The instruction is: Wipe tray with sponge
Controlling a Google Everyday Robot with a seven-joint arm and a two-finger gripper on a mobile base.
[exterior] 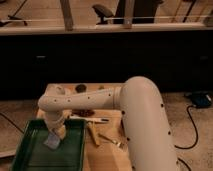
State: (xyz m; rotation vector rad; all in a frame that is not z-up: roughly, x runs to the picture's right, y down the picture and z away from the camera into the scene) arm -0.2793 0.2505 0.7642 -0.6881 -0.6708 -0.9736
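The large green tray (pixel 30 155) lies at the front left of the wooden table. My gripper (pixel 55 132) hangs from the white arm (pixel 100 100) over the tray's far middle part, pointing down. It is shut on the small blue-grey sponge (pixel 52 140), which rests on the tray floor just below the fingers. The arm's thick upper link (pixel 147 130) fills the right side of the view and hides that part of the table.
On the wooden table (pixel 102 160), right of the tray, lie a wooden utensil (pixel 93 134), a fork (pixel 114 143) and a thin pale stick (pixel 90 119). A dark round object (pixel 80 89) sits at the table's far edge. A dark cabinet wall stands behind.
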